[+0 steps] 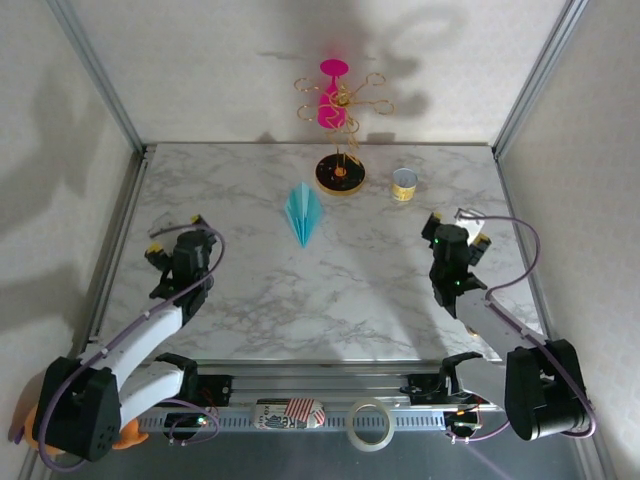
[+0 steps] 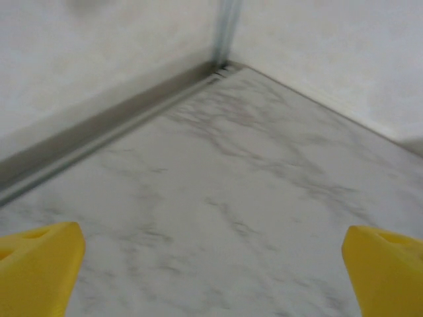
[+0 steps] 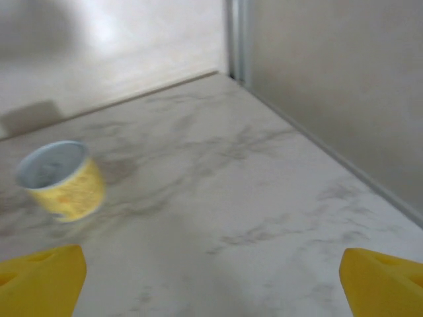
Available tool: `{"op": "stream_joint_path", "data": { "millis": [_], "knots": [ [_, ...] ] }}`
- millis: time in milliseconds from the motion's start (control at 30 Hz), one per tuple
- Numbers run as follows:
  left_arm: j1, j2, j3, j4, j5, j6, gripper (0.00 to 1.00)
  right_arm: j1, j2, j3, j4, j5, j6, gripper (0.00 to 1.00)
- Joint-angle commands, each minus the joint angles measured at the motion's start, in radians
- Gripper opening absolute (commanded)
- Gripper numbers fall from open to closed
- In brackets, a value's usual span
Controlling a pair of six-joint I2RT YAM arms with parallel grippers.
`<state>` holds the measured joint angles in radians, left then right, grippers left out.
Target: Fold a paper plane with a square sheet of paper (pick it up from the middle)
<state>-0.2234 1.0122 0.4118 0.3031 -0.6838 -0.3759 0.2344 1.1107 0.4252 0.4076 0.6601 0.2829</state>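
Note:
The teal-blue paper plane [image 1: 304, 212] lies on the marble table in the top view, a slim folded dart with its point toward the near edge, left of the round black-and-yellow stand base [image 1: 340, 175]. My left gripper [image 1: 176, 237] hovers over the table's left side, well away from the plane, open with nothing between its yellow fingertips [image 2: 39, 267]. My right gripper [image 1: 458, 228] stands over the right side, also open and empty; bare marble shows between its yellow fingertips [image 3: 43, 274].
A gold wire stand with a pink figure [image 1: 333, 95] rises from the stand base at the back. A small yellow cup [image 1: 404, 184] [image 3: 61, 178] sits right of it. A tape roll [image 1: 368, 424] and a striped item [image 1: 290, 412] lie on the front rail.

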Motion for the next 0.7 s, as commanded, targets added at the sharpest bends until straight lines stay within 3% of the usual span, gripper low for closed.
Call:
{"op": "stream_joint_path", "data": {
  "millis": [0, 100, 433, 667],
  "knots": [
    [0.054, -0.032, -0.078, 0.252, -0.032, 0.090, 1.00, -0.052, -0.022, -0.101, 0.246, 0.020, -0.076, 0.99],
    [0.097, 0.006, -0.136, 0.347, 0.041, 0.088, 1.00, -0.093, 0.002, -0.205, 0.403, -0.044, -0.139, 0.99],
    [0.162, 0.184, -0.321, 0.920, 0.367, 0.230, 1.00, -0.186, 0.142, -0.302, 0.743, -0.358, -0.212, 0.99],
    [0.188, 0.342, -0.321, 1.082, 0.528, 0.266, 1.00, -0.209, 0.292, -0.271, 0.882, -0.525, -0.247, 0.99]
  ]
}}
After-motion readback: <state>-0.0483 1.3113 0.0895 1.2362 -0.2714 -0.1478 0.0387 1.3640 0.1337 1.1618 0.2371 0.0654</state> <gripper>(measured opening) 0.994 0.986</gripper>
